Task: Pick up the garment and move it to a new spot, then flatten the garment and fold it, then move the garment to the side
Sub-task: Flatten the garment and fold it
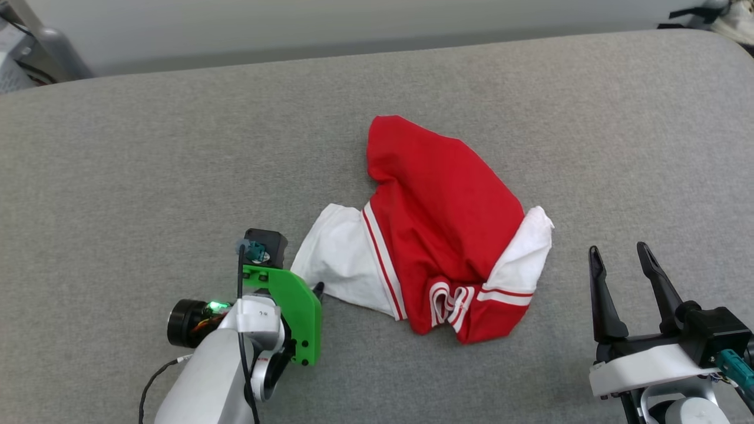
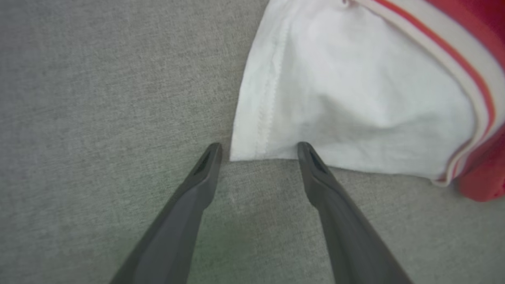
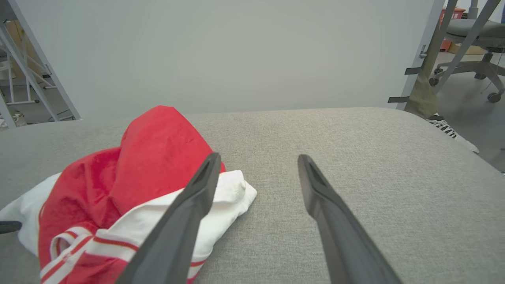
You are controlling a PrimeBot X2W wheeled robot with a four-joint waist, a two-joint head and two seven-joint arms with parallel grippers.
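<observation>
The garment lies crumpled in the middle of the grey padded table, red body up, a white sleeve spread to the left and another on the right. My left gripper points down at the left sleeve's near corner. In the left wrist view its fingers stand open, and the white sleeve corner lies just past the left gripper, one tip at its hem. My right gripper hovers open at the lower right, apart from the garment. The right gripper holds nothing.
Bare grey padding runs to the left, right and far side of the garment. A pale wall rises behind the table's far edge. An office chair and a striped thing on the floor lie past the right edge, a metal frame past the left.
</observation>
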